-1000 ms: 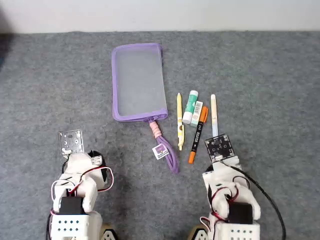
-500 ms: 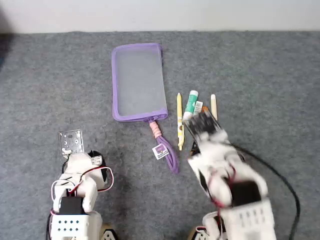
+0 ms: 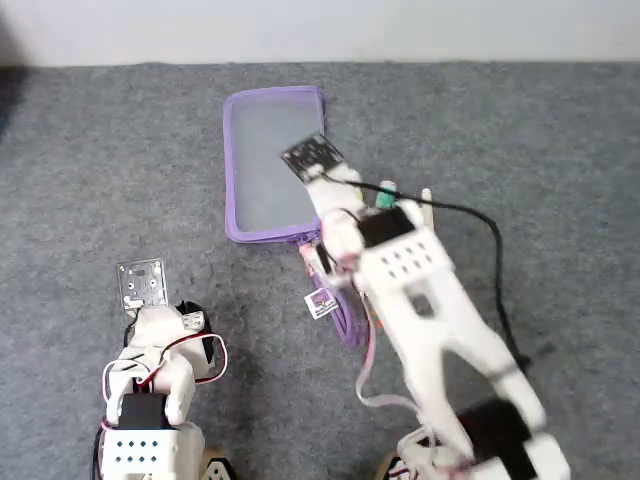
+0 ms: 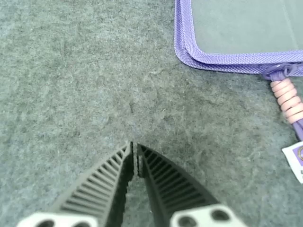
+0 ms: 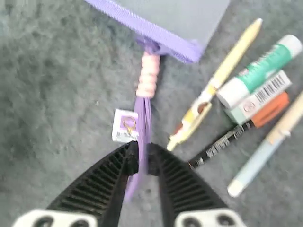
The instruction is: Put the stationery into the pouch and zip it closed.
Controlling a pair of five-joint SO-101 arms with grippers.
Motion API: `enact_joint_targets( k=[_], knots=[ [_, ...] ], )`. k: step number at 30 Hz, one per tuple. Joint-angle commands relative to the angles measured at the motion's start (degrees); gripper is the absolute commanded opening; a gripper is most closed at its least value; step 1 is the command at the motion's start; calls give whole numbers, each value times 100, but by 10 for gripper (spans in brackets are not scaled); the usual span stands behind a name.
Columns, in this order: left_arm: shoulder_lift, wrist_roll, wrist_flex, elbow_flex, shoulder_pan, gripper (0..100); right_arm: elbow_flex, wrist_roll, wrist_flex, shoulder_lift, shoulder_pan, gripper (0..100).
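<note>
Surface: grey felt-like surface [image 3: 520, 130] carrying all items; pale wall along its far edge.
Left arm: low at the near left, well short of the pouch.
Left claw [image 4: 134, 149]: closed, tips meeting, empty, over bare felt.
Right arm: stretched forward over the pouch's near right corner.
Right claw [image 5: 140, 152]: closed to a narrow slit, nothing confirmed held; tips sit over the purple strap, which shows through the slit.
Purple strap [image 5: 142, 118]: lies on the felt, running from the claw tips toward the pouch.
White tag [image 5: 124, 125]: just beside the strap, flat on the felt.
Pink coil pull [image 5: 148, 80]: joins the strap to the pouch corner.
Stationery: all outside the pouch, side by side to its right.
Yellow pen [image 5: 222, 80]: nearest the strap.
Green-and-white glue stick [image 5: 260, 64]: beside the yellow pen.
Barcoded white stick [image 5: 258, 92]: touching the glue stick.
Orange-capped marker [image 5: 267, 109]: against the barcoded stick.
Pale pen [image 5: 270, 142]: outermost.
Pouch [image 3: 265, 140]: purple-edged, grey-panelled, flat on the felt, farthest from the arm bases.
</note>
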Motion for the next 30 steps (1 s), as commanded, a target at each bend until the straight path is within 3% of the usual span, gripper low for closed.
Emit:
enact_joint_targets(
  k=[1, 12, 23, 30],
  knots=[
    [-53, -26, -18, -66, -35, 14, -1116, -167, 101, 901, -127, 165],
    [-53, -26, -18, -66, -35, 14, -2945, -158, 110, 3275, -303, 165],
    [-53, -26, -18, -66, -35, 14, -3640, -149, 110, 4382, -303, 165],
    [-53, -26, -18, -66, -35, 14, -3675, -123, 198, 4523, -215, 19]
  ],
)
